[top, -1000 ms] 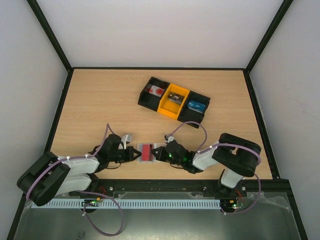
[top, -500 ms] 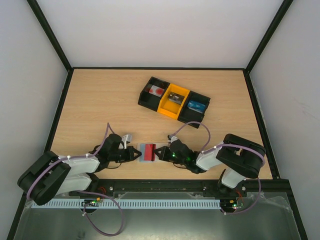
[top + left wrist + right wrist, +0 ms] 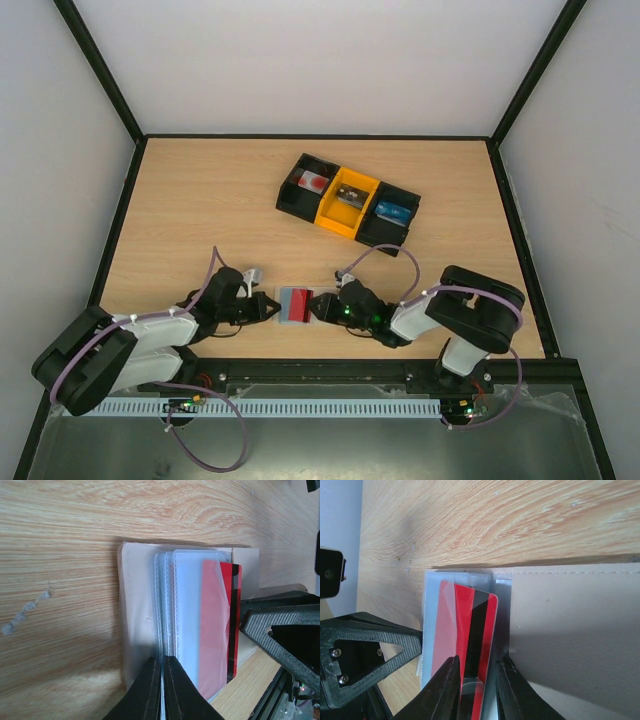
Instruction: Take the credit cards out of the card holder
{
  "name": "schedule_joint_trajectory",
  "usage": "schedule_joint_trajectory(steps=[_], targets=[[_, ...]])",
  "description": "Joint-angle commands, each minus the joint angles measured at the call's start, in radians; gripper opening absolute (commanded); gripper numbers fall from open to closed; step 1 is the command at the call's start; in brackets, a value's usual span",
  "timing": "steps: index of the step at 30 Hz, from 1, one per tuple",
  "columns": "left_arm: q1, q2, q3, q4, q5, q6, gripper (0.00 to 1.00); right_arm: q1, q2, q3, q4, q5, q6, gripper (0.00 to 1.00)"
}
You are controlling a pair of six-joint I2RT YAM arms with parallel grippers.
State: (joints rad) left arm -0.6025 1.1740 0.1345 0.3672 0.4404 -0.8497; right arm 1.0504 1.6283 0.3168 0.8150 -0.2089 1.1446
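red credit card [image 3: 465,630] sits half out of the translucent card holder [image 3: 142,605], which lies by the middle of the near edge of the table [image 3: 200,200], its pages pinched by the left gripper [image 3: 162,680], while the jaws of the right gripper [image 3: 475,680] stand slightly spread about the card's striped end, so removal is judged not yet done.

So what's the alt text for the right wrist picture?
A red card with a dark stripe sticks partly out of a translucent card holder on a wooden table, its end between the slightly parted fingers of the right gripper.
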Motion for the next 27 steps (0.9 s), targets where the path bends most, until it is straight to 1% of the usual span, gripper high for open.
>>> schedule_joint_trajectory(steps=[1, 7, 10, 13, 15, 21, 27], targets=[[0.001, 0.001, 0.011, -0.052, -0.03, 0.02, 0.08, -0.006, 0.04, 0.005, 0.044, -0.009, 0.013, 0.22], [0.0, 0.007, 0.007, -0.04, -0.03, 0.014, 0.08, -0.007, 0.069, 0.0, 0.101, -0.029, 0.036, 0.2], [-0.002, 0.009, 0.007, -0.04, -0.032, 0.013, 0.08, -0.01, 0.075, -0.006, 0.123, -0.032, 0.047, 0.13], [-0.002, 0.008, 0.006, -0.04, -0.036, 0.013, 0.09, -0.015, 0.065, -0.018, 0.138, -0.03, 0.059, 0.03], [-0.003, 0.008, 0.007, -0.047, -0.04, 0.018, 0.09, -0.018, 0.046, -0.028, 0.133, -0.026, 0.061, 0.02], [-0.005, 0.008, 0.008, -0.055, -0.052, 0.027, 0.09, -0.02, -0.058, -0.028, -0.014, 0.019, 0.043, 0.02], [-0.009, 0.003, 0.01, -0.049, -0.049, 0.02, 0.11, -0.02, -0.211, -0.001, -0.257, 0.104, 0.014, 0.02]])
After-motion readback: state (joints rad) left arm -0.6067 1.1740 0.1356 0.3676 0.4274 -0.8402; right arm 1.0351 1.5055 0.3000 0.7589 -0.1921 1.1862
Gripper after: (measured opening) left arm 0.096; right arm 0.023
